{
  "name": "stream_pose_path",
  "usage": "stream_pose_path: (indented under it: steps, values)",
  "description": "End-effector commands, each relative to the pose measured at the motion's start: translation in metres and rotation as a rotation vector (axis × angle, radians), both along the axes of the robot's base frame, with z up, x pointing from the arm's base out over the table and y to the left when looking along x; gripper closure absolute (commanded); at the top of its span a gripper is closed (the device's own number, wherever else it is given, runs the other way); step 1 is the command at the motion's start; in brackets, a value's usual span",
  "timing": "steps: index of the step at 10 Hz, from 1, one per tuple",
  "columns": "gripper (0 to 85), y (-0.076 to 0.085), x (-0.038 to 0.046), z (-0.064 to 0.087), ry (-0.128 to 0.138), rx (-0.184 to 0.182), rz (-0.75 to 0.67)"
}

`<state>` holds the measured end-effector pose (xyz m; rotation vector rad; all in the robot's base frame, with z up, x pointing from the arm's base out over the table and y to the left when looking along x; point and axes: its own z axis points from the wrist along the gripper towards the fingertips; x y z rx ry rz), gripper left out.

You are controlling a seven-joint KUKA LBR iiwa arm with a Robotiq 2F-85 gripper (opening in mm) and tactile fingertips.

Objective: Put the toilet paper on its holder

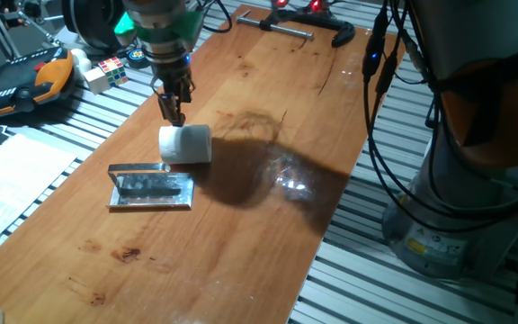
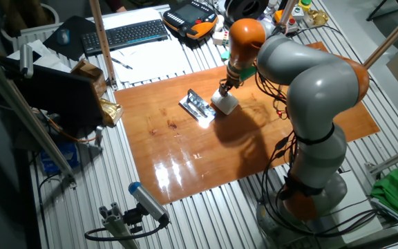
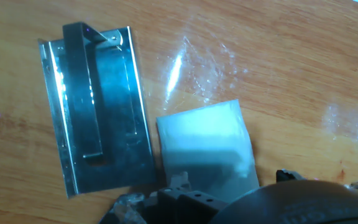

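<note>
The toilet paper (image 1: 187, 144) is a small white roll lying on its side on the wooden table, right beside the holder. The holder (image 1: 151, 186) is a shiny silver plate with a raised bar along one edge, lying flat. My gripper (image 1: 175, 115) hangs just above the roll's far end with its fingers wide apart and nothing between them. In the hand view the roll (image 3: 207, 149) lies to the right of the holder (image 3: 95, 106), almost touching its edge. The fingers (image 3: 179, 190) show dark at the bottom edge. In the other fixed view the roll (image 2: 225, 102) sits beside the holder (image 2: 198, 107).
A Rubik's cube (image 1: 106, 72) and an orange-black teach pendant (image 1: 21, 83) lie off the table's far left. A metal bar with a black clamp (image 1: 304, 29) lies at the table's far end. The robot base (image 1: 475, 153) stands to the right.
</note>
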<state>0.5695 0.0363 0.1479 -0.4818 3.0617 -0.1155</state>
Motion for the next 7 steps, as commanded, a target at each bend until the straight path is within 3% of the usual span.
stream_pose_path:
  steps: [1,2,3,5,7]
  values:
    - [14.7,0.000,0.0000,-0.002,-0.005,0.003,0.002]
    - [15.0,-0.001,-0.0012,-0.001,0.001,-0.004,0.020]
    - [15.3,0.000,-0.0026,-0.003,0.002,0.013,0.054]
    - [15.3,0.012,-0.0117,-0.015,-0.015,0.012,0.051]
    - [14.3,0.011,-0.0113,-0.021,0.001,0.034,0.055]
